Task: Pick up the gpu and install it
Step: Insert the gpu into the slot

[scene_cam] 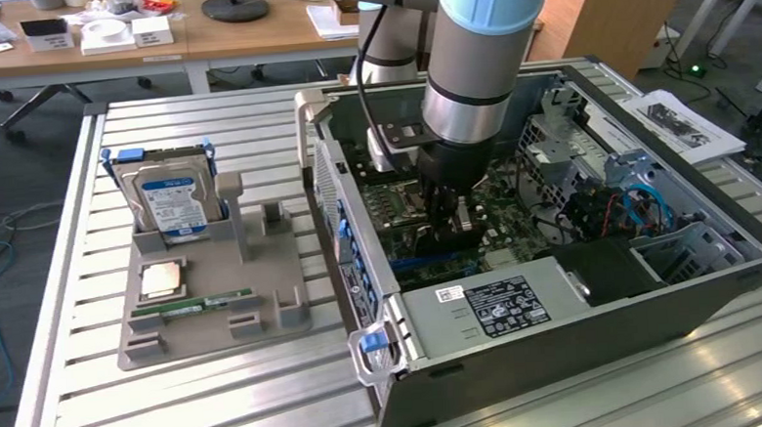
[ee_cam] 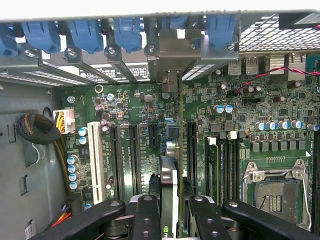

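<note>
My gripper (scene_cam: 452, 224) reaches down into the open computer case (scene_cam: 557, 331), just above the motherboard (scene_cam: 512, 207). In the wrist view the gpu (ee_cam: 169, 175) is seen edge-on as a thin dark card with a silvery edge. The black fingers (ee_cam: 147, 215) of the gripper (ee_cam: 170, 212) are shut on it from both sides. The card stands upright over the motherboard (ee_cam: 250, 140), in line with the black expansion slots (ee_cam: 135, 150). Its metal bracket (ee_cam: 169, 60) reaches the rear slot openings under the blue clips (ee_cam: 127, 35). Whether the card sits in a slot is hidden.
A grey parts holder (scene_cam: 211, 325) stands on the slatted table at the exterior view's left, carrying a hard drive (scene_cam: 172, 200), a green memory stick (scene_cam: 203, 304) and a CPU (scene_cam: 162, 277). Inside the case are an empty CPU socket (ee_cam: 275, 192), cables (ee_cam: 37, 130) and a power supply (scene_cam: 491, 310).
</note>
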Action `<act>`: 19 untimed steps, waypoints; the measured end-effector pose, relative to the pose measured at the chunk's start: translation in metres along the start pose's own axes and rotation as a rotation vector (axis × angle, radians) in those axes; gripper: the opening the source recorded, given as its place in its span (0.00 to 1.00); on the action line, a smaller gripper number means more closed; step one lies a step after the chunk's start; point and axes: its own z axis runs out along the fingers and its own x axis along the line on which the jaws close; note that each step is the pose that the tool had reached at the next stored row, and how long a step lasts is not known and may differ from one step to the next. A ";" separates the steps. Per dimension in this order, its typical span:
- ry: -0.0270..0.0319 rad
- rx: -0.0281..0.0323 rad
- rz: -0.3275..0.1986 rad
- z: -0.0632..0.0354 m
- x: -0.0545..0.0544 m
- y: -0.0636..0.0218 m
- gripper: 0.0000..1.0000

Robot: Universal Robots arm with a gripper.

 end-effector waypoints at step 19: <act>-0.0011 -0.0011 -0.039 0.0003 0.000 0.0000 0.27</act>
